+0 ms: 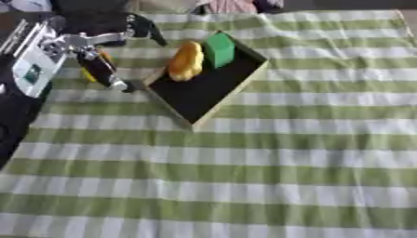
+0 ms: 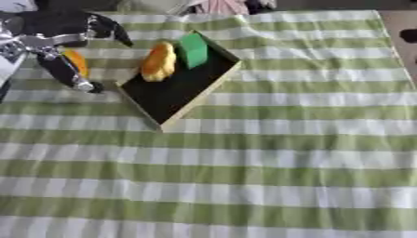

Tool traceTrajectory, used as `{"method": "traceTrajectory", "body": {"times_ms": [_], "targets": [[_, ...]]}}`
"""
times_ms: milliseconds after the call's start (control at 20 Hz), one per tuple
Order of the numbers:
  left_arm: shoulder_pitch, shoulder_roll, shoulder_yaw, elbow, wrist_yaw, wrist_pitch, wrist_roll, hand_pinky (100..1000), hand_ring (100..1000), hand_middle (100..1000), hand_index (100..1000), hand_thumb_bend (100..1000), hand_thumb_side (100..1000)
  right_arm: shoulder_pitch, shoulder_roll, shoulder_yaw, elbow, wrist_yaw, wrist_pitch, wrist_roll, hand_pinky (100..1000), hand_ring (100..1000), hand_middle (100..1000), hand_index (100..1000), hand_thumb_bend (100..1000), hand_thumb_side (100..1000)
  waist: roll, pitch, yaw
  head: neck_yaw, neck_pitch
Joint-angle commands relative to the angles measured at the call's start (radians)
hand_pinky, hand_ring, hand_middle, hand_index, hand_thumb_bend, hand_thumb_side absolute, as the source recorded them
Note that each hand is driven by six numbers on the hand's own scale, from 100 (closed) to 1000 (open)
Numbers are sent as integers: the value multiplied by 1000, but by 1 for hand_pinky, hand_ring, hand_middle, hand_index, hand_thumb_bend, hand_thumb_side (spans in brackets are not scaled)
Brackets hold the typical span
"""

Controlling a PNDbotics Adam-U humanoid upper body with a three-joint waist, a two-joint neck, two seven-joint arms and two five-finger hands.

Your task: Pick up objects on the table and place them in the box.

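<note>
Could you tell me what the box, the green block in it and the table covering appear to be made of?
The box looks like pale wood or board: light tan rim around a matte black floor. The green block seems to be foam or sponge, going by its flat, glare-free faces, though plastic is possible. The table covering is woven cloth, green and white striped, with soft wrinkles.

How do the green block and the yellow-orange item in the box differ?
The green block is flat-sided with square corners; the yellow-orange item is rounded and longer. The block sits at the box's far corner, the yellow-orange item just left of it. Both lie inside the box, side by side.
</note>
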State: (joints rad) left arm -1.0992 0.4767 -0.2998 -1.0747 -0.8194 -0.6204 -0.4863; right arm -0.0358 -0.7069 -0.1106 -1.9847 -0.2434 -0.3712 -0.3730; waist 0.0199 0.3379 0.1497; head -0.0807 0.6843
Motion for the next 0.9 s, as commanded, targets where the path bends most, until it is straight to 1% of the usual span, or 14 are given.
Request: {"method": "traceTrajectory", "body": {"times_ms": [50,100,200,350,400,450,600,650,750,900], "targets": [[7,90,38,-26,-39,-17,9,906,941,826,914,813,100,0,-22,-16,-15,2,1,-5,942,745,587,709,100,470,2,-27,4,-10,-7],[17,108,48,-23,-48,-12,18,904,941,824,919,809,100,2,-23,-16,-15,3,1,-6,942,744,586,708,100,470,3,-28,5,-12,-6],[32,135,71,4,-57,5,28,896,939,824,924,750,100,6,-23,-17,-15,7,-1,-7,942,743,586,708,100,470,4,-28,6,-13,-5],[41,146,97,74,-53,20,13,887,932,818,922,691,100,7,-19,-16,-15,7,1,-9,942,742,586,707,100,470,3,-29,6,-12,-7],[41,145,105,95,-51,24,6,887,932,818,922,686,100,7,-18,-16,-15,8,2,-9,942,742,586,707,100,470,3,-29,6,-11,-7],[40,142,112,114,-50,29,0,882,928,815,921,647,100,7,-18,-16,-15,8,2,-9,942,742,585,707,100,470,2,-28,6,-9,-7],[35,125,134,168,-46,54,-10,875,922,810,915,607,100,7,-15,-13,-15,8,3,-6,942,742,584,707,100,470,-1,-26,3,-6,-7],[33,120,140,181,-44,62,-10,867,913,804,909,563,100,8,-14,-13,-15,9,4,-5,942,742,584,707,100,470,-1,-26,2,-4,-7],[28,102,154,211,-38,85,-5,859,905,799,905,521,100,7,-11,-12,-15,9,6,-4,942,741,583,706,100,470,-2,-24,1,-1,-7],[16,78,169,239,-44,116,13,859,904,801,909,515,100,5,-8,-8,-15,9,10,2,943,740,581,706,100,470,-3,-21,-2,3,-7]]}}
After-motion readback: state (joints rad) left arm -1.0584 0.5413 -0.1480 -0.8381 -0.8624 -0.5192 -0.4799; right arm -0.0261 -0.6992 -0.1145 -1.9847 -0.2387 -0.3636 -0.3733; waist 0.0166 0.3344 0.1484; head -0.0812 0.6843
